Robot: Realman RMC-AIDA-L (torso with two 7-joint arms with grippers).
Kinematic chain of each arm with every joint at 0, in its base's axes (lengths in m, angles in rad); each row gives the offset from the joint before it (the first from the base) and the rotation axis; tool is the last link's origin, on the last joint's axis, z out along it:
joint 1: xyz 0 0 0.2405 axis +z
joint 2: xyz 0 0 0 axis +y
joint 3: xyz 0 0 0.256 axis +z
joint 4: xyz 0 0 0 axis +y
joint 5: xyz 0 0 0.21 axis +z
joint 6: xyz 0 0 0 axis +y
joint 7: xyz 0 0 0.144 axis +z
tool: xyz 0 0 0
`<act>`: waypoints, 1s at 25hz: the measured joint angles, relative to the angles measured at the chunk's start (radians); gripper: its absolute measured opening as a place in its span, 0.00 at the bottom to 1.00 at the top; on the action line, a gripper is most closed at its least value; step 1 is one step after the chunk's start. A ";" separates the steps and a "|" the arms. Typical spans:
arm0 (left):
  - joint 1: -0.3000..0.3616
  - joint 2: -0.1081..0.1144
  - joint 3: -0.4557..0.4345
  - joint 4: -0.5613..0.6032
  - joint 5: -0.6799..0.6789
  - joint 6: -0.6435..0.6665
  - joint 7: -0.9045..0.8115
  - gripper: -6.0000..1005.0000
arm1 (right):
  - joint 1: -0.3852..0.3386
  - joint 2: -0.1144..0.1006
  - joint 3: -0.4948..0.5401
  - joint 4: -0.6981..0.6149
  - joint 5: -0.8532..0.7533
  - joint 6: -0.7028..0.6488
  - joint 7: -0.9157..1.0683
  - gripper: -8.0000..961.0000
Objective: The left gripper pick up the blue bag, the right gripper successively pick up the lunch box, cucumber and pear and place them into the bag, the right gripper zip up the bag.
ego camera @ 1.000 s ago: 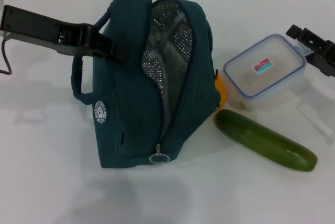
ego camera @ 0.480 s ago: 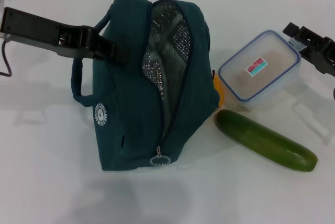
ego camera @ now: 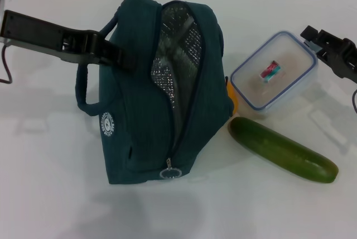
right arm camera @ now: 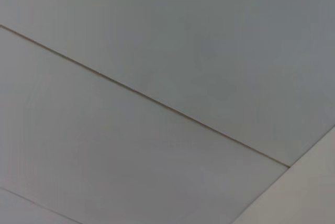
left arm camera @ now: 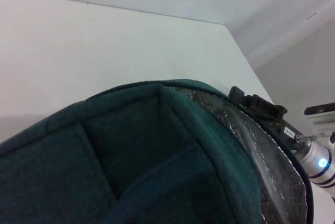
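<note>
From the head view, the left tool (ego camera: 124, 56) is clamped on the blue bag (ego camera: 162, 88) at its 10 o'clock side, holding the mouth gaping for loading. The right tool (ego camera: 317, 42) is closing on the lunch box (ego camera: 273, 71) at its 2 o'clock corner. The cucumber (ego camera: 281, 148) lies at 5 o'clock of the box; the pear (ego camera: 234, 102) peeks out between bag and box.

The left wrist view shows the bag's foil lining, the right arm beyond it.

The right wrist view shows only blank wall

Lunch box (ego camera: 273, 71) right of bag (ego camera: 162, 94), cucumber (ego camera: 283, 149) in front
</note>
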 joint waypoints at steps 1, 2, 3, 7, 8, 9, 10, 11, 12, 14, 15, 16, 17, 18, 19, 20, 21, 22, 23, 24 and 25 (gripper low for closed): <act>0.000 0.000 0.000 0.000 0.000 0.000 0.000 0.05 | 0.001 0.000 0.000 0.005 0.004 0.001 0.000 0.49; 0.001 0.000 0.000 0.000 0.000 0.001 0.001 0.05 | 0.002 0.000 0.000 0.008 0.005 0.001 0.000 0.47; 0.001 0.000 0.000 0.000 0.000 0.001 0.002 0.05 | 0.002 0.000 0.000 0.009 0.005 0.001 0.000 0.45; 0.001 0.000 0.000 -0.001 -0.009 0.008 0.006 0.05 | 0.001 0.000 0.000 0.010 0.006 0.001 0.000 0.37; 0.001 0.000 0.000 -0.002 -0.011 0.009 0.008 0.05 | 0.002 0.000 0.000 0.010 0.006 0.001 0.000 0.36; 0.001 0.000 0.000 -0.002 -0.011 0.009 0.008 0.05 | 0.002 0.000 0.000 0.010 0.006 0.001 0.000 0.34; 0.000 0.000 0.000 -0.002 -0.012 0.009 0.009 0.05 | 0.002 0.000 0.000 0.010 0.006 0.001 0.000 0.33; 0.000 0.000 0.000 -0.002 -0.012 0.009 0.009 0.05 | 0.003 0.000 -0.001 0.010 0.006 0.000 0.000 0.31; 0.000 0.001 0.000 -0.004 -0.012 0.009 0.009 0.05 | 0.003 0.000 -0.002 0.010 0.006 -0.001 0.000 0.29; 0.001 0.002 0.000 -0.008 -0.012 0.009 0.009 0.05 | 0.003 0.000 -0.003 0.010 0.007 -0.002 0.000 0.26; 0.001 0.002 0.000 -0.010 -0.012 0.010 0.009 0.05 | 0.003 0.000 -0.003 0.010 0.007 -0.002 0.000 0.24; 0.001 0.003 0.000 -0.011 -0.012 0.010 0.009 0.05 | 0.003 0.000 -0.003 0.010 0.007 -0.002 -0.001 0.22; 0.001 0.004 0.000 -0.011 -0.012 0.010 0.009 0.05 | 0.003 0.000 -0.003 0.010 0.007 -0.002 -0.001 0.19; 0.001 0.004 0.000 -0.011 -0.012 0.011 0.009 0.05 | 0.003 0.000 -0.003 0.010 0.007 -0.002 -0.002 0.17; 0.001 0.004 0.000 -0.012 -0.012 0.011 0.009 0.05 | 0.003 0.000 -0.003 0.010 0.007 -0.002 -0.002 0.15; 0.001 0.004 0.000 -0.012 -0.012 0.011 0.009 0.05 | 0.003 0.000 -0.002 0.010 0.007 -0.003 -0.003 0.12; 0.002 0.004 0.000 -0.012 -0.012 0.011 0.010 0.05 | 0.003 0.000 -0.001 0.010 0.007 -0.004 -0.004 0.10; 0.002 0.004 0.000 -0.012 -0.012 0.011 0.010 0.05 | 0.003 0.001 0.000 0.010 0.007 -0.006 -0.004 0.10; 0.002 0.005 0.000 -0.012 -0.012 0.011 0.011 0.05 | 0.002 0.001 0.000 0.010 0.009 -0.009 -0.004 0.10; 0.002 0.005 0.000 -0.012 -0.012 0.011 0.011 0.05 | 0.000 0.001 0.000 0.010 0.013 -0.011 -0.004 0.10; 0.002 0.005 0.000 -0.012 -0.012 0.011 0.012 0.05 | -0.003 0.001 0.000 0.010 0.020 -0.012 -0.004 0.10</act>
